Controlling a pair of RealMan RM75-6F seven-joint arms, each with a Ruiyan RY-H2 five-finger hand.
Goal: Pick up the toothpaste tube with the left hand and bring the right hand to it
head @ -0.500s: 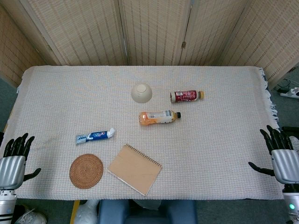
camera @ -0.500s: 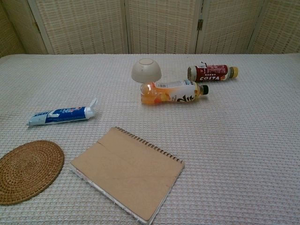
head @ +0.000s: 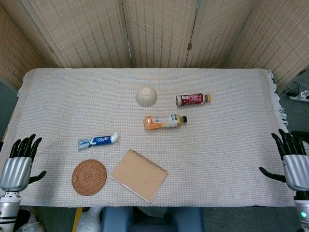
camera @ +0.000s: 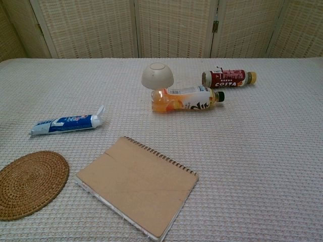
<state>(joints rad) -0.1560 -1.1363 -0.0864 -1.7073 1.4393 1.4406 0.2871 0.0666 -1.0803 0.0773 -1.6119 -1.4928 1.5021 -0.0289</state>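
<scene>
The blue and white toothpaste tube (head: 98, 140) (camera: 66, 123) lies flat on the cloth, left of centre, its cap pointing right. My left hand (head: 19, 162) hovers at the table's front left corner, well left of the tube, fingers spread and holding nothing. At the front right edge my right hand (head: 292, 162) is likewise spread and empty, far from the tube. Neither hand shows in the chest view.
A round woven coaster (head: 89, 177) sits just in front of the tube, with a spiral notebook (head: 139, 174) to its right. Further back are an upturned bowl (head: 146, 95), an orange drink bottle (head: 163, 121) and a red bottle (head: 193, 99), both lying down.
Both hands have shifted slightly: the left a little right and up in the head view, the right only barely. Nothing on the table has moved.
</scene>
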